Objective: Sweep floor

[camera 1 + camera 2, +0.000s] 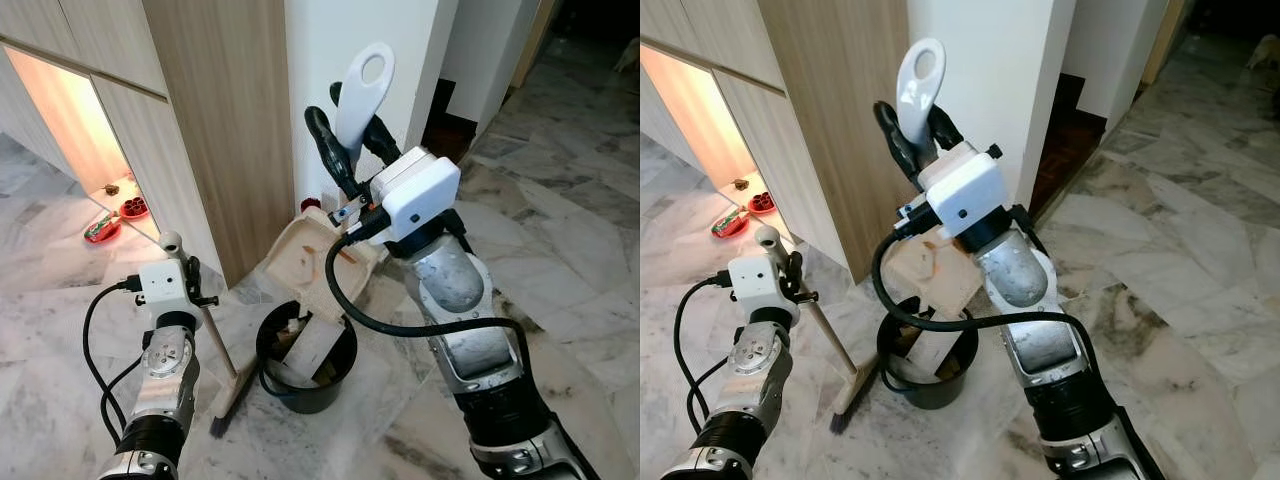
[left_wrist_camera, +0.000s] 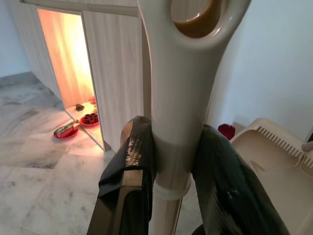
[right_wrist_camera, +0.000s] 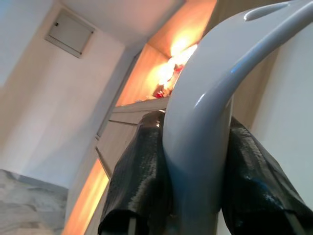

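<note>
Both jaws are clenched: right gripper (image 1: 345, 135) on the dustpan handle (image 1: 362, 90), left gripper (image 2: 171, 166) apparently on the broom handle (image 2: 178, 98).

The dustpan (image 1: 312, 262) is beige with a white handle (image 1: 364, 95). The bin (image 1: 318, 385) is black. The broom (image 1: 225, 360) has a pale wooden stick. The floor (image 1: 560, 250) is grey-veined white marble. The cabinet (image 1: 215, 120) is light wood grain. Far left, dishes (image 1: 133, 209) are red.
</note>
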